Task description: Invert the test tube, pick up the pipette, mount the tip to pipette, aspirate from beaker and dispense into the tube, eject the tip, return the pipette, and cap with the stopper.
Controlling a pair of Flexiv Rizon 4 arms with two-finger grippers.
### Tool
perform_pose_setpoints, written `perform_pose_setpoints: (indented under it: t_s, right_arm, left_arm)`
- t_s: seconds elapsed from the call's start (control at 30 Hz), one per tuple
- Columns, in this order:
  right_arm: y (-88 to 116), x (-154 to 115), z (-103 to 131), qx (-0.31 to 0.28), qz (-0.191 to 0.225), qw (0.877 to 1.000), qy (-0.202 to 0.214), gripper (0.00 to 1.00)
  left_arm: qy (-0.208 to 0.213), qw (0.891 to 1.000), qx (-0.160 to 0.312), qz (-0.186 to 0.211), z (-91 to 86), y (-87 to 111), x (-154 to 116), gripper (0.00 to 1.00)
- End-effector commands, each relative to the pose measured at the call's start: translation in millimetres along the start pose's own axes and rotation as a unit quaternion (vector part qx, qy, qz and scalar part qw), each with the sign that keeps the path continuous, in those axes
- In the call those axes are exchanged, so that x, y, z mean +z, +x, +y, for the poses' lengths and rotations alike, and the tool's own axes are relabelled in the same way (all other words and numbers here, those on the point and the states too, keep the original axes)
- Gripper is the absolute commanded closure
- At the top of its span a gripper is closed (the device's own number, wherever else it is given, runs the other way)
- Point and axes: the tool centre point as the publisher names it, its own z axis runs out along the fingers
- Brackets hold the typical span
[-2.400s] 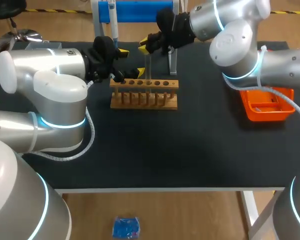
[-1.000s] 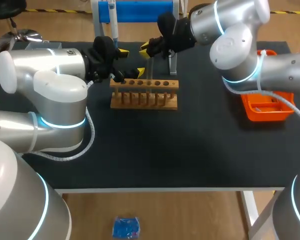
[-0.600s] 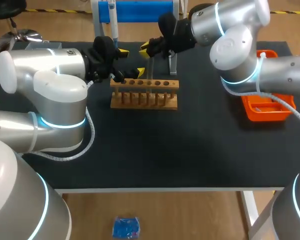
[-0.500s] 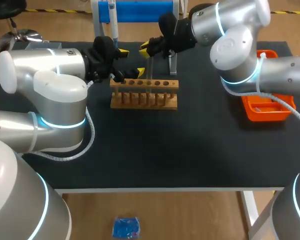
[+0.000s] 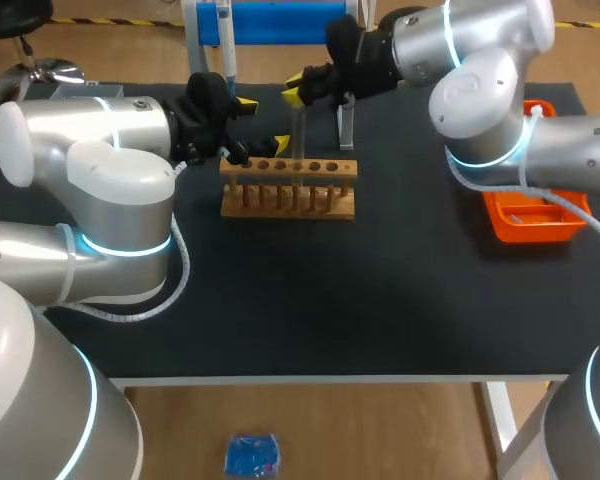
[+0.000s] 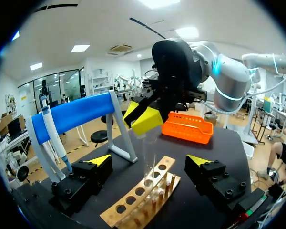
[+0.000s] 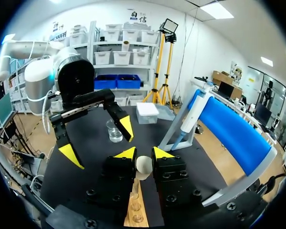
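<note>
While the right hand [image 5: 298,94] is clamped on the top of the test tube [image 5: 298,135], the head view shows the tube standing upright over the middle of the wooden rack [image 5: 288,187], with its lower end at one of the rack's holes. The left hand [image 5: 263,124] hangs at the rack's left end, fingers apart and holding nothing. The pipette [image 5: 226,45] hangs on a blue stand [image 5: 280,22] behind the rack. An orange tray [image 5: 535,215] sits on the tabletop [image 5: 330,300] well to the rack's right.

From the left wrist, the tube rises from the rack between the left hand's spread fingers and touches neither. The right hand's yellow tips pinch it from above. Whether its lower end has cleared the hole cannot be told.

From the right wrist, a pale rounded end sits squeezed between the two fingers. The rack lies straight below it, and the beaker [image 7: 114,131] stands beyond the rack.

The step in hand looks to be inverting the tube. It should be lifted straight up along the hole's line until the lower end is free of the rack, and only then turned. The swing should go away from the left hand. Smooth glass probably calls for a firm, steady grip. The tube can then be lowered squarely into a hole, mouth up.
</note>
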Motion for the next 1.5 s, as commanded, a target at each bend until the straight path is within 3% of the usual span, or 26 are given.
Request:
perform_pose_setpoints:
  t_s: [0.03, 0.97, 1.5]
  right_arm:
    - [4.0, -8.3, 0.9, -0.001, 0.0, 1.0, -0.001, 1.0]
    - [18.5, -4.9, -18.5, 0.005, 0.015, 1.0, 0.014, 1.0]
    - [17.0, -7.0, -6.0, -0.001, 0.011, 1.0, 0.0, 1.0]
  left_arm:
    - [-0.001, 1.0, 0.0, 0.002, -0.4, -1.1, 0.0, 0.0]
    - [-0.001, 1.0, 0.0, 0.002, -0.4, -1.1, 0.0, 0.0]
    - [-0.001, 1.0, 0.0, 0.002, -0.4, -1.1, 0.0, 0.0]
